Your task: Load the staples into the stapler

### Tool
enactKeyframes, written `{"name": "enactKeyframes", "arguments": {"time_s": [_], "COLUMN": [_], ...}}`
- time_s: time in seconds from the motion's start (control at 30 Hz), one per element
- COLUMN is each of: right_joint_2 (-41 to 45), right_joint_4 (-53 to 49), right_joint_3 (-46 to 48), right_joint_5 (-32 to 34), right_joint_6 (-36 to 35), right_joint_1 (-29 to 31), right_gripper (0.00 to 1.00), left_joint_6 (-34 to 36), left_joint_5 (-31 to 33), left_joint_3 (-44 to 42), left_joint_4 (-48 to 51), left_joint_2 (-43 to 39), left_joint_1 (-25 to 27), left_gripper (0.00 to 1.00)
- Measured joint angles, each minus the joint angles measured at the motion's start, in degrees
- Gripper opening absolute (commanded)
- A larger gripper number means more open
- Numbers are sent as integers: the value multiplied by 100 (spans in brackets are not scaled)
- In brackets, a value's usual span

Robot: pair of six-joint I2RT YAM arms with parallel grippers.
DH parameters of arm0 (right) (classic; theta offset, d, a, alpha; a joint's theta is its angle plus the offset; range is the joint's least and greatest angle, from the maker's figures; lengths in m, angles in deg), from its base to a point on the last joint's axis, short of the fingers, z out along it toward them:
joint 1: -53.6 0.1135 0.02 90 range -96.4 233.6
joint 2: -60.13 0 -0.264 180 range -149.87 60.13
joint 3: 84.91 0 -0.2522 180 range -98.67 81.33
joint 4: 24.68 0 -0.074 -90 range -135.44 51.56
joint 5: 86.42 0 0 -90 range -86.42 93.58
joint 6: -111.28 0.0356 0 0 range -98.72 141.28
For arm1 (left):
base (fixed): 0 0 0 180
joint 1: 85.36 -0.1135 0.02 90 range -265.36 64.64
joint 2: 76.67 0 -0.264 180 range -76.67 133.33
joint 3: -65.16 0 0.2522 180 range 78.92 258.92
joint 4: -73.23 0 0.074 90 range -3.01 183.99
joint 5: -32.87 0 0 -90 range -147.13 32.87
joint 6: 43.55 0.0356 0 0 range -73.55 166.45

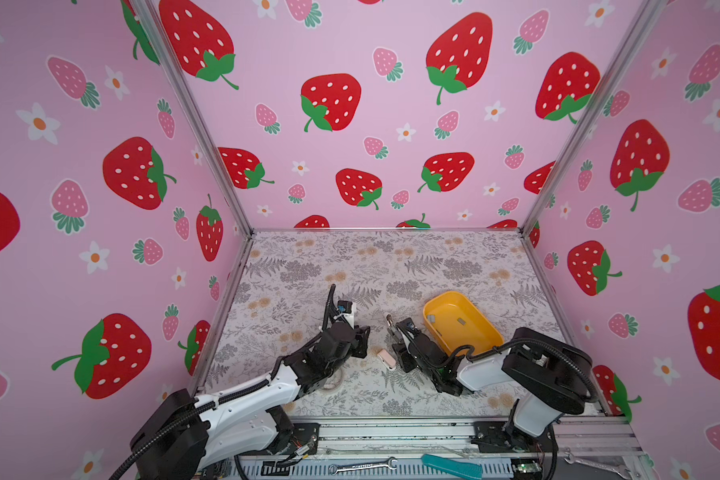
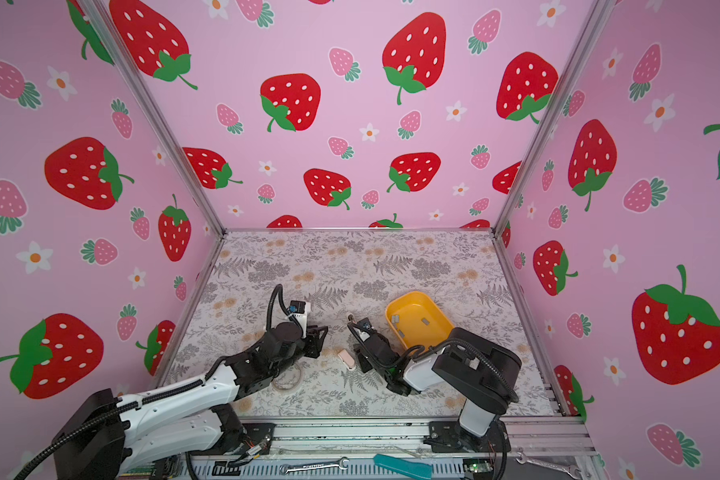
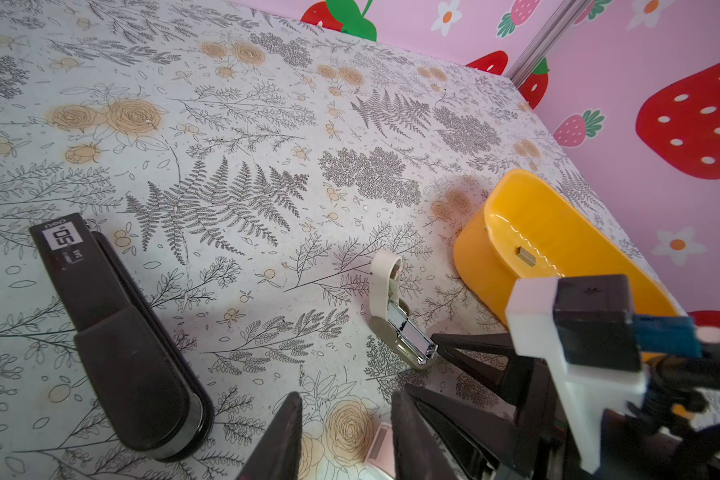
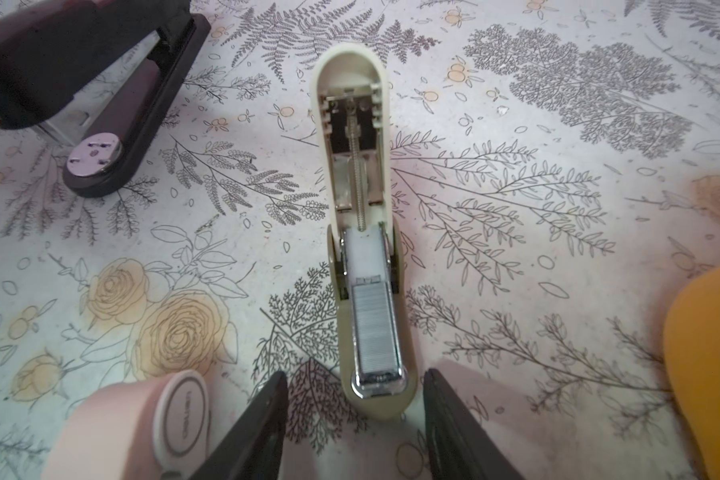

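On the floral tabletop (image 4: 516, 124), a beige stapler (image 4: 364, 249) is seen laid open, lower centre in both top views, with staples (image 4: 377, 328) seated in its channel. Its front end is flanked by the right gripper (image 4: 356, 374), jaws apart. The left gripper (image 3: 346, 395) is parted and empty. Another strip (image 3: 525, 255) is seen in the yellow tray (image 3: 474, 245).

Robot lab cell: alu frame (image 1: 194, 120), strawberry-print walls (image 1: 350, 62), floral tabletop (image 1: 391, 266), wrench (image 1: 362, 466) on base rail (image 1: 412, 434).

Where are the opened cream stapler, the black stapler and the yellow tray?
Opened cream plastic stapler (image 4: 364, 255), right wrist view: white pusher in its channel.
Big black stapler (image 3: 121, 332), left wrist view: top cover.
Yellow plastic tray (image 1: 449, 309), in a top view: inner floor.
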Motion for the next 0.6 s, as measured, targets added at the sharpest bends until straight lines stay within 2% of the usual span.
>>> {"name": "enactKeyframes", "arguments": {"time_s": [0.03,0.17,0.27,0.6], "right_joint_2": [-22,-116,-144,-151], "right_joint_4": [31,131,153,157], "right_joint_3": [-4,-35,-52,-61], "right_joint_5": [2,28,33,13], "right_joint_6": [2,-4,7,-39], "right_joint_1": [-11,-37,-42,-50], "right_gripper": [52,40,35,25], "left_joint_6": [2,4,11,66], "left_joint_5": [-20,-127,-190,-592], "left_joint_3": [26,234,433,1217], "left_joint_4": [2,20,7,-197], "left_joint_2": [55,315,494,1770], "left_joint_1": [-15,-46,-90,-717], "left_gripper": [38,38,38,37]}}
